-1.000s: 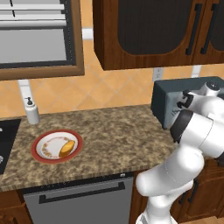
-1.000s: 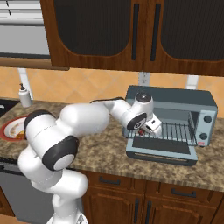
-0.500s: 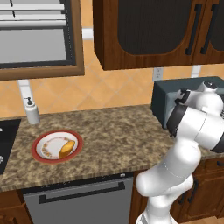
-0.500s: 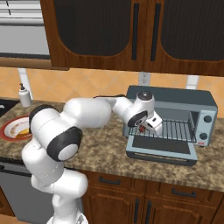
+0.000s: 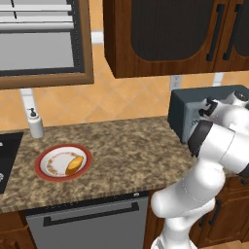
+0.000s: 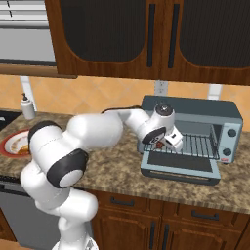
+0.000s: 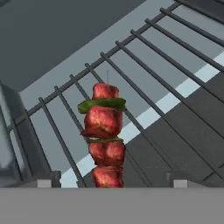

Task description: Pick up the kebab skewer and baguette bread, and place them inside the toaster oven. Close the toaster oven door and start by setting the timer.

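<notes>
the gripper (image 6: 163, 139) sits at the mouth of the toaster oven (image 6: 229, 114), at the 9 o'clock side of the opening, open, its fingers wide apart and clear of the kebab skewer (image 7: 104, 133). in the hand view the skewer runs from between the finger tips toward 12 o'clock, at the wire rack (image 7: 175, 70), let go; whether its tip touches a bar i cannot tell. the toaster oven door (image 6: 180, 163) lies dropped open beneath the hand.

the risk, as i judge it: the rack bars have wide gaps, so a stick running along them could slip through or tilt down. a skewer too near the rack's front edge could roll onto the door and block closing.

the baguette bread (image 5: 74, 165) waits on the plate (image 5: 46, 158), at 9 o'clock along the counter (image 5: 131, 146), well apart from the oven.
</notes>
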You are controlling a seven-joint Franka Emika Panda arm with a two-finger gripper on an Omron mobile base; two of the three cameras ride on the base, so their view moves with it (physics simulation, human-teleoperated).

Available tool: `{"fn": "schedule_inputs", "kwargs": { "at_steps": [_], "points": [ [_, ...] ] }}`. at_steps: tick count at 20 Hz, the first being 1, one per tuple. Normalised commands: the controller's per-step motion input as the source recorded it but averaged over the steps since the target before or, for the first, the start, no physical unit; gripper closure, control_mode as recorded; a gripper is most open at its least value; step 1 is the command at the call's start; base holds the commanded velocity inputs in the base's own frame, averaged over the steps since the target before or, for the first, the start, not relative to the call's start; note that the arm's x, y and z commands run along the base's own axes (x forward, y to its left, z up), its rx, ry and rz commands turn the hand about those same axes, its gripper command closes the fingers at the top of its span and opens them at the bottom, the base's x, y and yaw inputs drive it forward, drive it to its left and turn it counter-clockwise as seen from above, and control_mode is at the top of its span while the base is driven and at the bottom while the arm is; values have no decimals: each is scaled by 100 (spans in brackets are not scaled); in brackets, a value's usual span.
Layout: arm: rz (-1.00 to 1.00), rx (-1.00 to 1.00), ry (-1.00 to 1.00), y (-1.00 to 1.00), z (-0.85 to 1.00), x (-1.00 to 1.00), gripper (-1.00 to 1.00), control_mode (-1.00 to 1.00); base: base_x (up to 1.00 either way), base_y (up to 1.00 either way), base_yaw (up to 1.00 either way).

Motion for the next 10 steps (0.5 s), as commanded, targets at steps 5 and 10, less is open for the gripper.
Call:
{"fn": "schedule_inputs", "kwargs": {
  "at_steps": [5, 10],
  "points": [
    [0, -5, -3, 47, 75, -72, -100, -100, 0, 0, 0],
    [0, -5, 10, 97, 36, -100, -100, -100, 0, 0, 0]
  ]
}}
